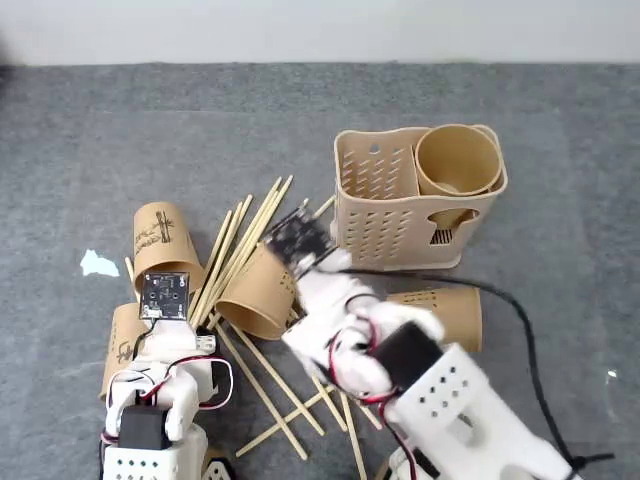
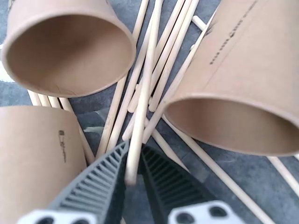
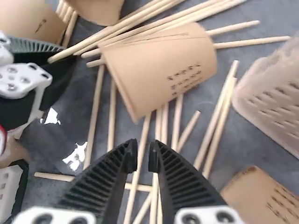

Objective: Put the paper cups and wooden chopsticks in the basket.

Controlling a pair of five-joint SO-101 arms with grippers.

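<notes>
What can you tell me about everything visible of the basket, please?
The basket is beige plastic, with walls pierced by rows of slots and a cut-out grip in its front. A slotted divider splits it into two compartments: the right one holds an upright cup, the left one shows nothing inside. It stands upright on the grey table, right of centre. Chopsticks fan out near its left lower corner; whether they touch it is unclear.

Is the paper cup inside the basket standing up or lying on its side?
Standing up. In the high view the paper cup sits in one compartment of the basket, its round open mouth facing up.
</notes>
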